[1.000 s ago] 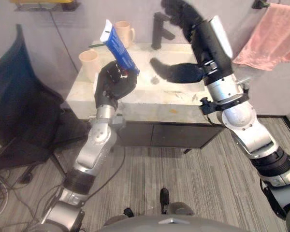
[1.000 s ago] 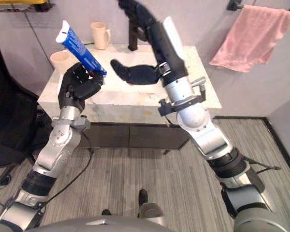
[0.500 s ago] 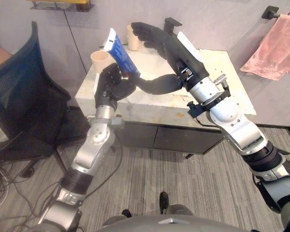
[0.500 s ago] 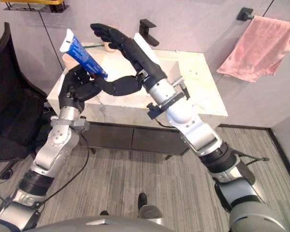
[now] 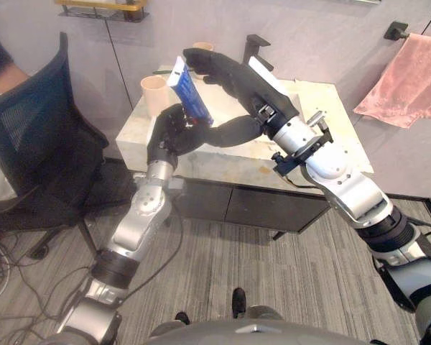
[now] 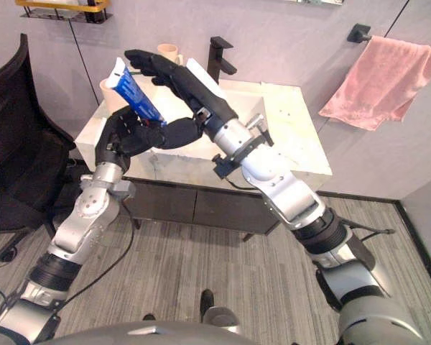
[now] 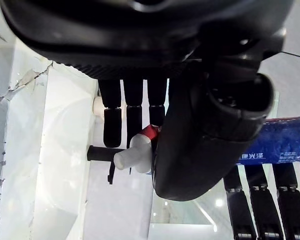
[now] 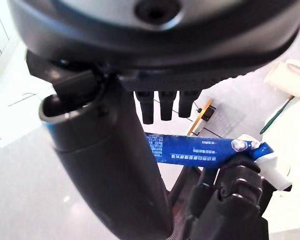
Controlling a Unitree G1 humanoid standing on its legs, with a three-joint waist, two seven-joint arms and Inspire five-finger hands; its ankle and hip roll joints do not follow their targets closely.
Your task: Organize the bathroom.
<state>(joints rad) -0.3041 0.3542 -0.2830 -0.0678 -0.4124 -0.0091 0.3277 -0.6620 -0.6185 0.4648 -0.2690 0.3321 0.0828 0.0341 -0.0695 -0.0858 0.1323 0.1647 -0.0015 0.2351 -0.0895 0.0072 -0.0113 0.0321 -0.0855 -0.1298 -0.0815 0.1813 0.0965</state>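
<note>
Over the near left corner of the pale marble vanity (image 5: 323, 154), the left hand (image 5: 171, 136) holds a blue toothpaste tube (image 5: 190, 92) aloft, its fingers curled tight around the tube's lower, capped end so that the flat crimped end points up and away from the robot. The left wrist view shows the tube's white cap (image 7: 133, 155) with a red band poking out beside the hand's thumb. The right hand (image 6: 165, 72) reaches across from the right, fingers stretched out straight along the far side of the tube and the thumb (image 5: 226, 133) extended below toward the left hand; the tube sits between thumb and fingers, though whether the right hand actually touches it is hard to judge from these angles. Its fingers are not wrapped around anything. On the counter behind the hands stand a peach cup (image 5: 155, 93) near the left edge and a second peach cup with a handle (image 6: 169, 53) further back by the wall, beside a black faucet (image 6: 219, 57). A pink towel (image 5: 413, 83) hangs from a dark bar on the wall to the right. A black mesh office chair (image 5: 36, 151) stands left of the vanity, and a yellow-topped wire shelf (image 5: 100, 7) is fixed to the wall above it.
</note>
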